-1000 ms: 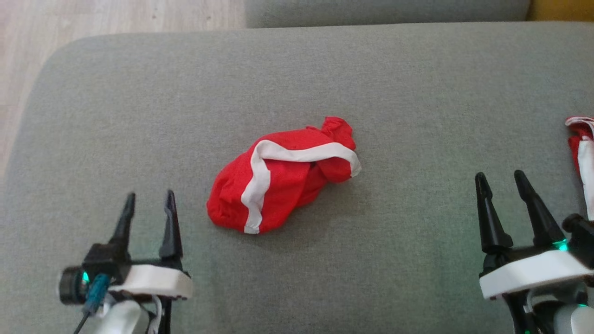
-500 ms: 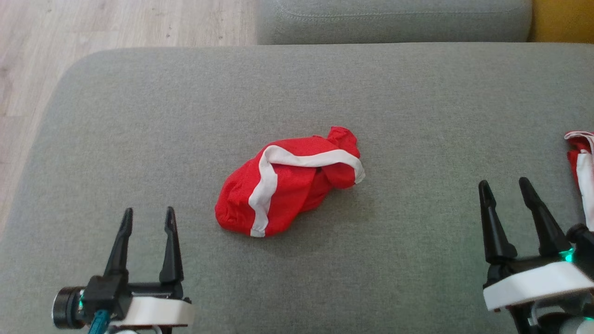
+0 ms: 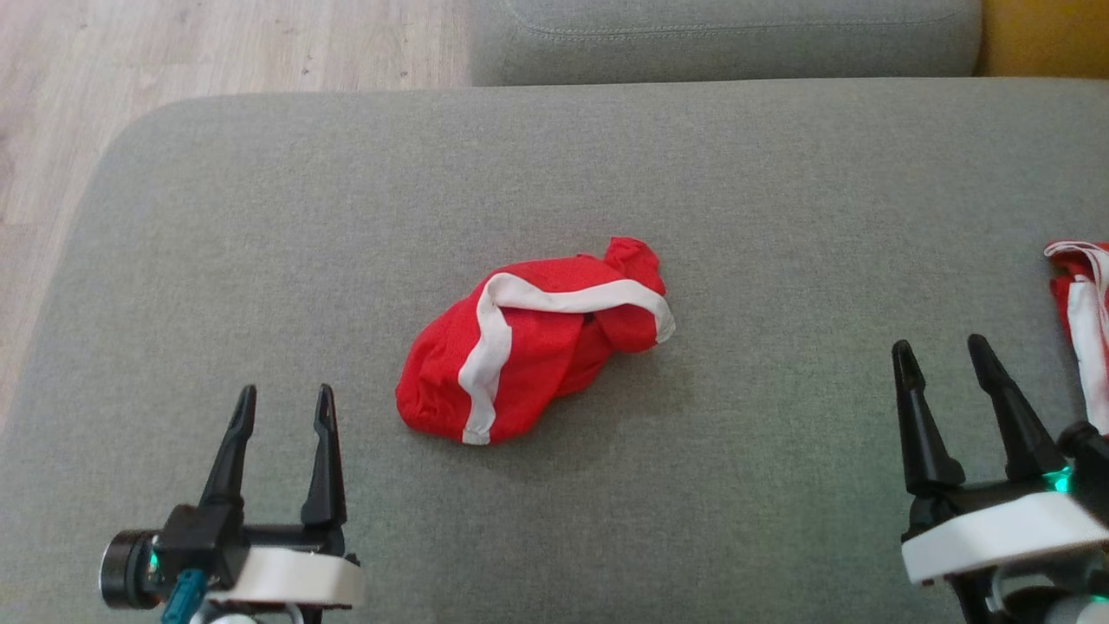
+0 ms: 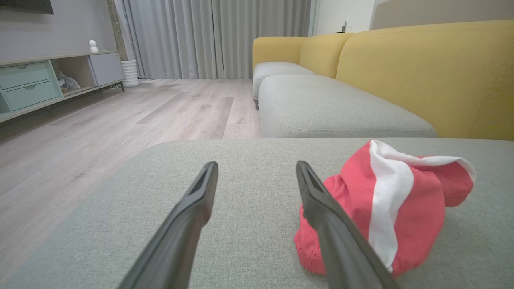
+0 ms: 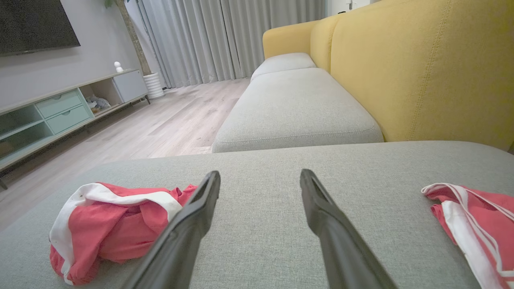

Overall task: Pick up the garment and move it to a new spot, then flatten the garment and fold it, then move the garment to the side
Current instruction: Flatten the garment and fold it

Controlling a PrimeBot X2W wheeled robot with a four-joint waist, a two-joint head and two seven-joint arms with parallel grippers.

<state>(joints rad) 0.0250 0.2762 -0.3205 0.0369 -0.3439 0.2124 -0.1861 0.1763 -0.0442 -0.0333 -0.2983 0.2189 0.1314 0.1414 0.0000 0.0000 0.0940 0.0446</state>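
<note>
- Head view: garment (image 3: 533, 342) is a bunched red lump with a white band (image 3: 485, 355), lying about mid-cushion (image 3: 780, 191), not flattened and not held.
- Long axis runs on a diagonal, from the fat end at near-left to the knotted, narrower end at far-right.
- Fat end points toward the left gripper (image 3: 286, 392). Garment lies ahead of it and off to its right, near but not touching.
- Left gripper: fingers apart, empty, low over the cushion and pointing away from the robot.
- Left wrist view agrees: the lump sits just right of the right-hand finger and partly behind it, so the gap between the fingers faces bare cushion rather than cloth.
- Right gripper (image 3: 939, 344): fingers apart, empty, well apart from the garment, which lies to its left and slightly ahead.
- Judgement: the left arm is the nearer one for the pick. It needs a shift to its right and a little forward before it closes on the fat end.
- Judgement: task is at the very start, with pick, flatten and fold not yet done.
- Second red-white cloth (image 3: 1079, 312) at the cushion's right edge, just beside the right gripper. Not the target as far as I can judge, but there is a risk of snagging it.
- Wood floor (image 3: 217, 43) past the cushion's left and far-left edge.
</note>
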